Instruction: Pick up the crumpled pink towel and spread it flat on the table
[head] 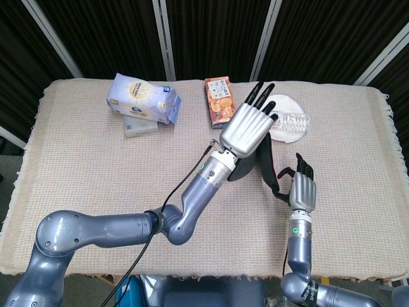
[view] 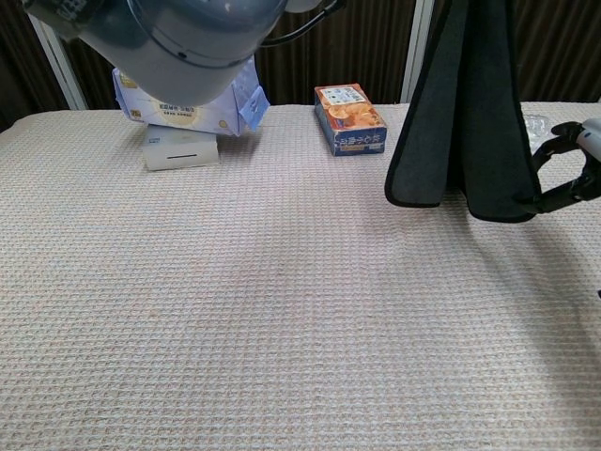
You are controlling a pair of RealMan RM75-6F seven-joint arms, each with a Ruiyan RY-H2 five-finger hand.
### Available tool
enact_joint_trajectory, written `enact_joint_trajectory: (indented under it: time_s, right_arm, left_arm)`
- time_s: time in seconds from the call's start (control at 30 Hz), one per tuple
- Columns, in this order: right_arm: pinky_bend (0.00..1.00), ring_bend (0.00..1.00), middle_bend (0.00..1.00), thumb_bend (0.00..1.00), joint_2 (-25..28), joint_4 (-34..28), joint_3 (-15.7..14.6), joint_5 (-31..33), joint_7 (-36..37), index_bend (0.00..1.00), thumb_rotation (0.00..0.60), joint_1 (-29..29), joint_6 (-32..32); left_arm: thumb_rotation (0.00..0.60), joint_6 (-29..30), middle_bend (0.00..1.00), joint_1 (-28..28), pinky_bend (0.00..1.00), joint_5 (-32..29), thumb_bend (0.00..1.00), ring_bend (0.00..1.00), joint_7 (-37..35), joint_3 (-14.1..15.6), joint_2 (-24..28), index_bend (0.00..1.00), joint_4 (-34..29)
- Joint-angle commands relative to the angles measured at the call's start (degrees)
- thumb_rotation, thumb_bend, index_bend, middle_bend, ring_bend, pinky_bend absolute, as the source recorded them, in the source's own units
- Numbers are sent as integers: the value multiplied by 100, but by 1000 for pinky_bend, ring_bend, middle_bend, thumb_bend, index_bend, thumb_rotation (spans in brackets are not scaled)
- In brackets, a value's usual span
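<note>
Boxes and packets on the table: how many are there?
3 that I can see. An orange snack box stands at the back middle. A blue-and-white packet lies back left, on top of a small white box. The raised arm could hide more.

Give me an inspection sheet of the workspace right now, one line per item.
Surface: table under a beige woven cloth.
Job's things: towel hangs clear of the table, dark side showing, unspread.
Clutter: tissue packs, orange snack box, white plate with a clear plastic item.
Hands: left robot hand holds the towel's top; right robot hand pinches its lower corner.
Cables: black cable along the left arm.
Surroundings: dark curtain panels.
</note>
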Motion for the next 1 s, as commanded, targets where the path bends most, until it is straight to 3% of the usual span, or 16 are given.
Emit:
enact_joint_trajectory:
  time_s: [0.03,0.33,0.57,1.0]
  right_arm:
    - [0,0,22,357,24,-15,-33,-8,5,564,600,-25,-35]
    - [0,0,29,414,48,23,-78,36,28,583,600,-56,-189]
    - [0,0,29,550,89,-49,-116,-49,124,583,600,-88,-265]
    - [0,0,29,560,290,-283,-93,-378,299,591,600,-112,-288]
  left_arm:
    - [600,-3,297,-8,29,-5,483,0,1,-3,-12,544,15]
    - [600,10,297,-68,29,8,483,0,-6,-51,-65,544,50]
    - [600,23,297,-42,29,-5,483,0,6,-44,-35,544,12]
    - [600,-26,292,362,29,99,484,0,-188,135,444,544,-528]
